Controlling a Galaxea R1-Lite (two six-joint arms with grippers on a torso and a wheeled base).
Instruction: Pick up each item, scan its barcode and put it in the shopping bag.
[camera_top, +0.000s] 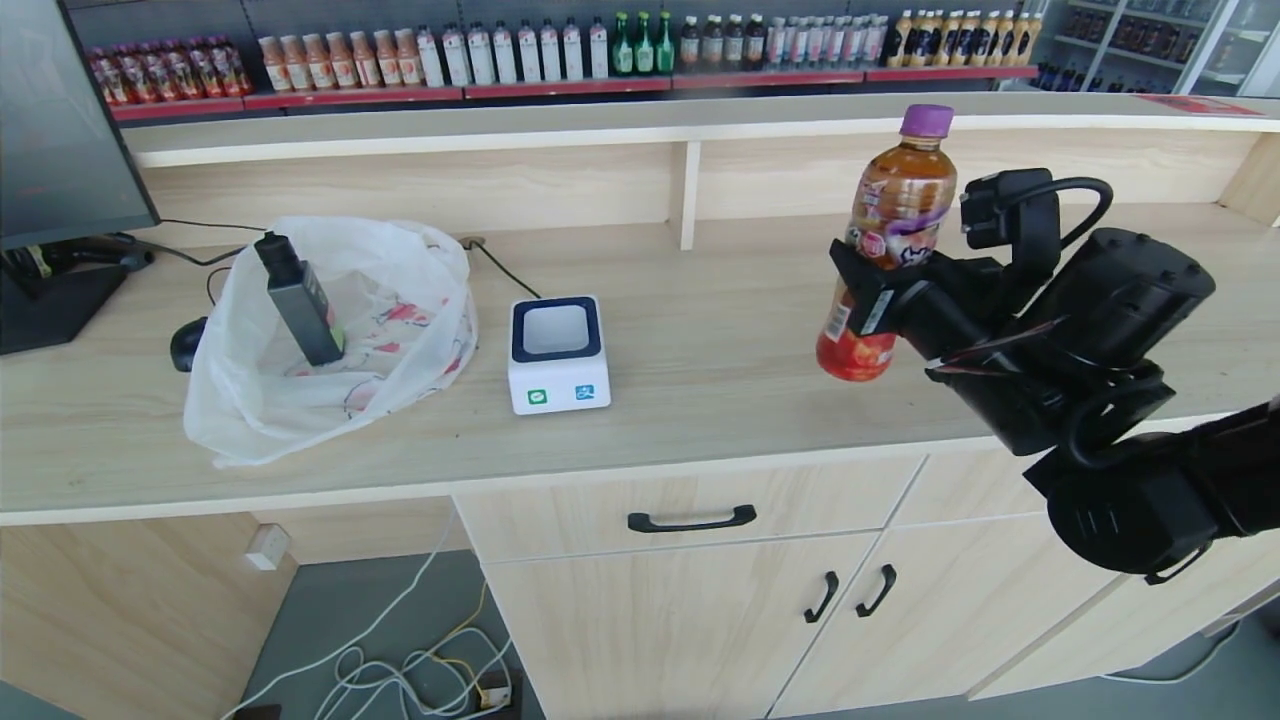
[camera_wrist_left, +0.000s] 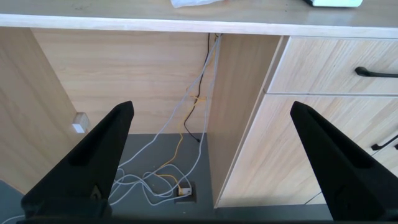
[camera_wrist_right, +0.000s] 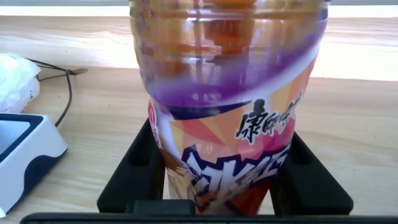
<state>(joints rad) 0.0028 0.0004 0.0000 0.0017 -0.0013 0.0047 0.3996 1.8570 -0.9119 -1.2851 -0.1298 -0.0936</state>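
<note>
So, right tool (camera_top: 868, 290) is clenched on the bottle (camera_top: 893, 225), around the lower half of its label. Bottle is upright, purple cap on top, lifted clear of the counter (camera_top: 700, 330). Scanner (camera_top: 557, 352) sits on the counter well off to that tool's left, apart from the bottle. Shopping bag (camera_top: 425, 310) lies farther out from the tool, past the scanner, mouth open, with a dark boxy item (camera_top: 300, 300) standing tilted inside it. Left tool (camera_wrist_left: 211, 104) is released, fingers (camera_wrist_left: 93, 162) spread wide, grasping nothing. It hangs in front of the cabinet (camera_wrist_left: 249, 124), just above counter height and well away from bag and scanner. Progress, as a judgement: one item looks bagged; the bottle is picked up but not yet scanned or bagged. Its barcode faces the scanner side. Left to do: bring the bottle to the scanner, barcode toward the window, then put it in the bag.
</note>
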